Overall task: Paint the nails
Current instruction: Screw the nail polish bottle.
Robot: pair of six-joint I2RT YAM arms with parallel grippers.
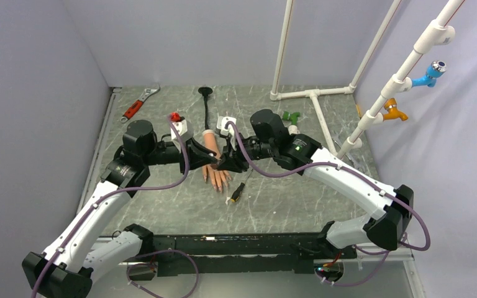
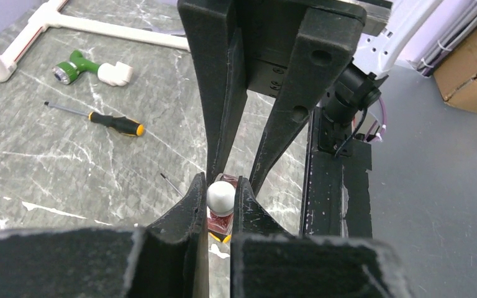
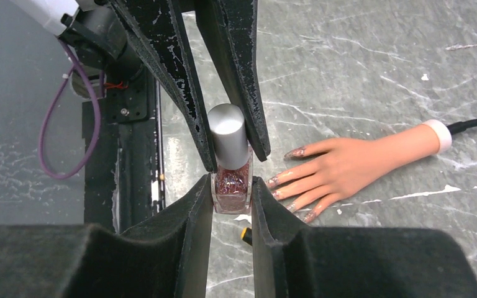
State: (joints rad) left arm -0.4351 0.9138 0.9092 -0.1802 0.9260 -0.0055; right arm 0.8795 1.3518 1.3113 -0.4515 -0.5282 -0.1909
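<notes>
- Nails [image 1: 218,184], tiny tips on a peach rubber hand [image 1: 212,149], lie on the grey marble table [image 1: 286,205]; from above we see both arms meeting there.
- Left wrist: our left gripper [image 2: 221,186] squeezes a round silver cap [image 2: 220,197].
- Right wrist: our right gripper [image 3: 231,181] squeezes the small glass bottle of pink glitter polish [image 3: 231,191], near the nails [image 3: 274,181].

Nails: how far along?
Done: right gripper holds the polish bottle. In hand: left gripper shut on its cap, which is still on. Left: open it and paint the five nails on the rubber hand; can't tell whether they already carry polish.
</notes>
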